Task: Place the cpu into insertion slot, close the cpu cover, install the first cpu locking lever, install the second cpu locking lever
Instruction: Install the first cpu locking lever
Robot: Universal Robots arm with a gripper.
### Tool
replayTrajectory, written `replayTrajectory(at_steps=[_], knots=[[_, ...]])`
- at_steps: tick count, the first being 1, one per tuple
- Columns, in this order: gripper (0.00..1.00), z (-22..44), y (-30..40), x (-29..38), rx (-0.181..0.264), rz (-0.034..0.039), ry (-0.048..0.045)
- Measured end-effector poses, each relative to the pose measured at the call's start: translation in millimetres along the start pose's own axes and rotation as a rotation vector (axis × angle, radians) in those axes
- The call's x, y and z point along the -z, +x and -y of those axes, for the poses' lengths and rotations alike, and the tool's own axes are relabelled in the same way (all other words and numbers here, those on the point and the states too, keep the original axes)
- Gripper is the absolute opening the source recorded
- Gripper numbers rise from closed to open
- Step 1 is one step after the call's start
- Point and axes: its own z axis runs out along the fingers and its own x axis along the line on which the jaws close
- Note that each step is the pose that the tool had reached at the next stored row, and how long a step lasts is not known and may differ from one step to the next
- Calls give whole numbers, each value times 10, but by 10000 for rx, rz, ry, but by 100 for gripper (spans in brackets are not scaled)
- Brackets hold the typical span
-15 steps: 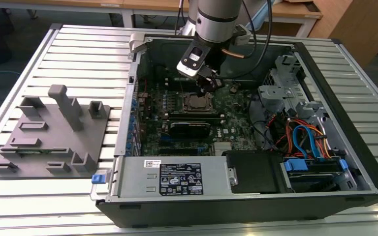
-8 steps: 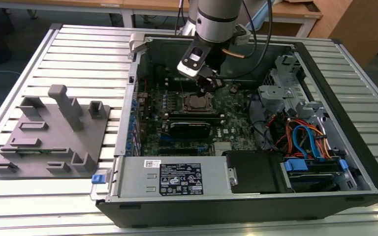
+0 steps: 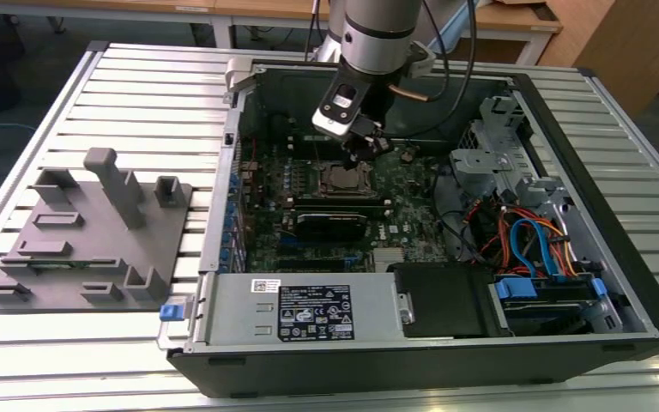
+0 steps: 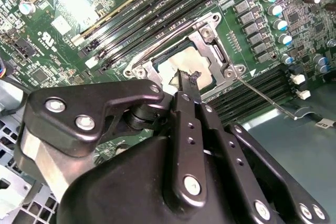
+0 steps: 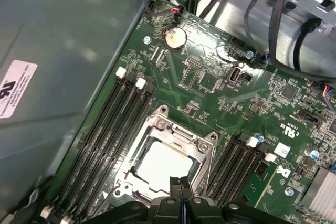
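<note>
The cpu [image 5: 157, 163] sits in the insertion slot [image 5: 122, 188] under the lowered cpu cover [image 5: 205, 148], with the gripper [image 5: 181, 181] at its edge, fingers pressed together and empty; we judge the chip light, rigid, fragile, best held by its edges.

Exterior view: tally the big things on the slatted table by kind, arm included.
PC case: 1
Grey jig: 1
Arm: 1
Total: 3
</note>
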Motion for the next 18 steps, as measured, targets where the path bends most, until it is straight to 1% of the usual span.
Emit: replayTrajectory(at_steps=[18], knots=[[11,0,0,0,756,13,9]])
